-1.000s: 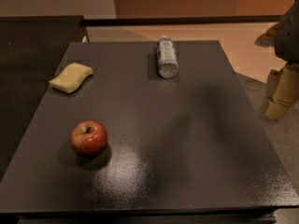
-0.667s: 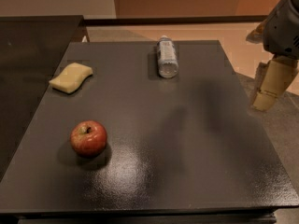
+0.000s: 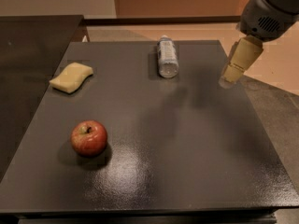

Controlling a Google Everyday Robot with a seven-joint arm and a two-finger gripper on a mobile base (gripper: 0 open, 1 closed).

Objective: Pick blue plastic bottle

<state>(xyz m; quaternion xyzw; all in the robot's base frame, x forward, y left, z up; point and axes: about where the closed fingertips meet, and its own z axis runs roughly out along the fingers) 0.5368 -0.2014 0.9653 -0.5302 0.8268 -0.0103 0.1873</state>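
Note:
The blue plastic bottle (image 3: pixel 167 57) lies on its side near the far edge of the dark table (image 3: pixel 187 139), cap pointing away. It is clear with a pale label and ribbed body. My gripper (image 3: pixel 230 77) hangs from the grey arm at the upper right, above the table's right part, to the right of the bottle and apart from it. Only one cream-coloured finger (image 3: pixel 239 60) shows plainly.
A red apple (image 3: pixel 88 138) sits at the front left of the table. A yellow sponge (image 3: pixel 71 77) lies at the left. A darker counter (image 3: pixel 28 45) adjoins on the left. Tan floor lies beyond the far and right edges.
The arm and gripper have moved left and inward from the right edge, now over the table's right part and closer to the bottle. The bottle, apple and sponge have not moved.

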